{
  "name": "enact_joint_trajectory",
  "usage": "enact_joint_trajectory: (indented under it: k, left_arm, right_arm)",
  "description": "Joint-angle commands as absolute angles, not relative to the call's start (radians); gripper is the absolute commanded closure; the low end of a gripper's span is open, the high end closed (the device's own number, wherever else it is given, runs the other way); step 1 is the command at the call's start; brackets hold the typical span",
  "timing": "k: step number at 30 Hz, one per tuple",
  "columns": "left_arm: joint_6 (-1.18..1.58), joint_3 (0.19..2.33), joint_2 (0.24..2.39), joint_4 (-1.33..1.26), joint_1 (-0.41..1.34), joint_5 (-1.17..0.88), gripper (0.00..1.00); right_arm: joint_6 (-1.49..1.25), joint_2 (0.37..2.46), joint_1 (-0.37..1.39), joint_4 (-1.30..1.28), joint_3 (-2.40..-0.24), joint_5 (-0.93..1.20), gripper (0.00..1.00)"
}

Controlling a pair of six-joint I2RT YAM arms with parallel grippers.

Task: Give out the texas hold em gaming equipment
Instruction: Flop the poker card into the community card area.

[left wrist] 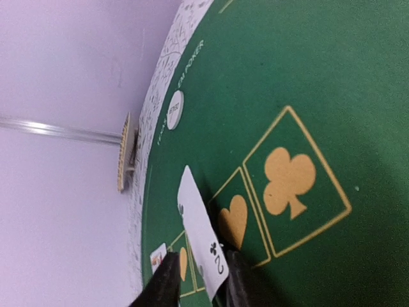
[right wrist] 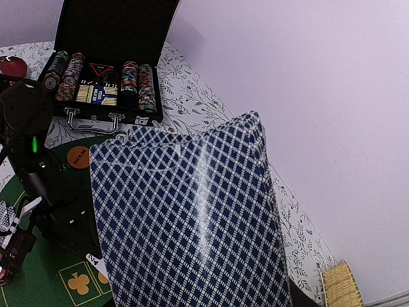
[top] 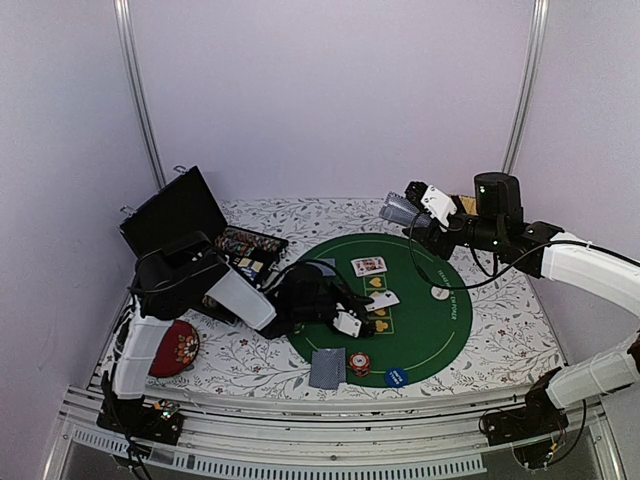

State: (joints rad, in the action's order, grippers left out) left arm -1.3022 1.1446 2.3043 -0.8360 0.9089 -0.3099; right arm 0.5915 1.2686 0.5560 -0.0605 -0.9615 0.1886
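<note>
Well, the two of clubs (left wrist: 203, 236) is thin, light, slick and bendy; we'd pinch its short edge. It stands tilted on the green mat (left wrist: 319, 77) between our left fingers (left wrist: 160, 284); whether they grip it, we cannot tell. Our right fingers (top: 416, 218) pinch the deck (right wrist: 185, 217) above the worktop (top: 500, 320).

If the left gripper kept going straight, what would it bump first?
Likely the green mat just ahead, though depth is unclear. The left gripper has a card between its fingers.
</note>
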Motion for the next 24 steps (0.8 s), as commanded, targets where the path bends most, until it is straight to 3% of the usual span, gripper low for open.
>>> enact_joint_trajectory:
  k: [1,7,12,17,24]
  left_arm:
    - [-1.258,1.090,2.244,-0.801,0.921,-0.323,0.58]
    - [-1.033,1.044,2.104,-0.635,0.927,-0.390,0.36]
    - [-0.545,1.133,2.031,-0.500,0.915,-0.383,0.32]
    - [-0.324,1.212,2.048,-0.306,0.891,-0.463,0.07]
    - [-0.251,1.434,2.214,-0.073,0.900,-0.253,0.10]
  right_arm:
    - [0.588,1.243,0.552,-0.052,-0.961,0.193,0.53]
    - [0.588,1.238,0.553,-0.059,-0.963,0.192,0.53]
    - [0.579,1.236,0.552,-0.057,-0.965,0.183,0.53]
    - [0.564,1.247,0.546,-0.077,-0.975,0.151,0.53]
    - [0.551,1.244,0.525,-0.076,-0.973,0.143,0.53]
